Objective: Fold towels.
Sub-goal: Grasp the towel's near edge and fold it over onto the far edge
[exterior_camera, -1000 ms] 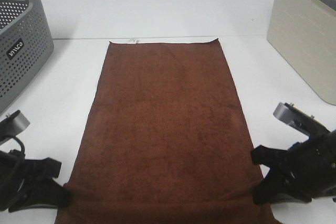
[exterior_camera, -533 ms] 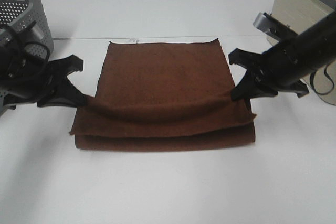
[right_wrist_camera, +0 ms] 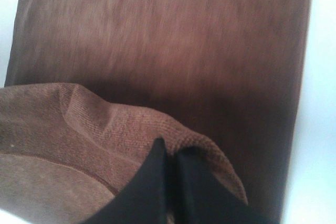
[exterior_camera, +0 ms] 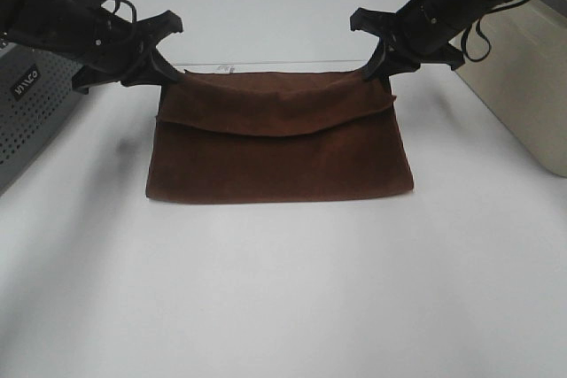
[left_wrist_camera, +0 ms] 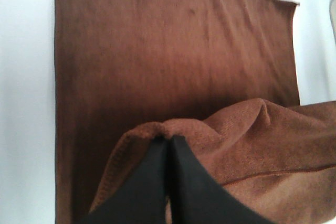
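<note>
The dark reddish-brown towel [exterior_camera: 279, 161] lies folded over on the white table, its upper layer hanging from both grippers near the far edge. My left gripper [exterior_camera: 166, 75] is shut on the towel's left corner, and my right gripper [exterior_camera: 376, 73] is shut on the right corner. In the left wrist view the black fingers [left_wrist_camera: 167, 145] pinch a bunched fold of towel [left_wrist_camera: 157, 51] above the flat layer. In the right wrist view the fingers [right_wrist_camera: 169, 153] pinch the towel [right_wrist_camera: 157, 35] likewise. A small white tag [exterior_camera: 225, 67] peeks out at the far edge.
A grey perforated basket [exterior_camera: 31, 86] stands at the left edge of the table. A beige box [exterior_camera: 523, 77] stands at the right. The white table [exterior_camera: 283, 289] stretches in front of the towel.
Both grippers carried the towel's near corners up and away to the far edge, so the flat towel is now folded in half.
</note>
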You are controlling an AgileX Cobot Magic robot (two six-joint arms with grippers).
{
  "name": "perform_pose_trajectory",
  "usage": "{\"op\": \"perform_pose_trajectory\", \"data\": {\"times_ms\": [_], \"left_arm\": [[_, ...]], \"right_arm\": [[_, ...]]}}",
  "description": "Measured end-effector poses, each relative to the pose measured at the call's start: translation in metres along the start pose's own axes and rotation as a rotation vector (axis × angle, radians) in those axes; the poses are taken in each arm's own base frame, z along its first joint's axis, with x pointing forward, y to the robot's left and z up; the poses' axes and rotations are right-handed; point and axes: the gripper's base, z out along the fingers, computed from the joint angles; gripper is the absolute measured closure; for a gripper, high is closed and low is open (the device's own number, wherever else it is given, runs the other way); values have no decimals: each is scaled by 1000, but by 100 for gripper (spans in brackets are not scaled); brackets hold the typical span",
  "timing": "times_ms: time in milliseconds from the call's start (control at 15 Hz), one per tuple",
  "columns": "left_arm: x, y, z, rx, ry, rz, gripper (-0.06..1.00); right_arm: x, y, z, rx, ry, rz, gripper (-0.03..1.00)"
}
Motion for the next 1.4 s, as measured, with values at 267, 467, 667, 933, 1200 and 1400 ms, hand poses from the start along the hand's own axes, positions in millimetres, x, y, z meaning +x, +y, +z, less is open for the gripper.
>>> {"op": "perform_pose_trajectory", "data": {"times_ms": [267,467,667,933,1200,1400], "left_arm": [[-36,4,40,6,-119,20,94],[-47,15,72,6,-152,25,94],[-51,19,86,9,-171,29,94],[-59,20,86,-16,-225,63,67],[-56,20,86,-19,-191,99,10],[-53,11,75,-20,-94,219,5]], "right_arm": [[-42,-13,27,82,-95,-79,97],[-52,-29,52,106,-123,-92,97],[-51,-36,69,114,-134,-89,97],[-49,-41,79,119,-160,-80,70],[-45,-38,75,108,-94,-70,13],[-44,-28,53,98,-6,-86,10]]}}
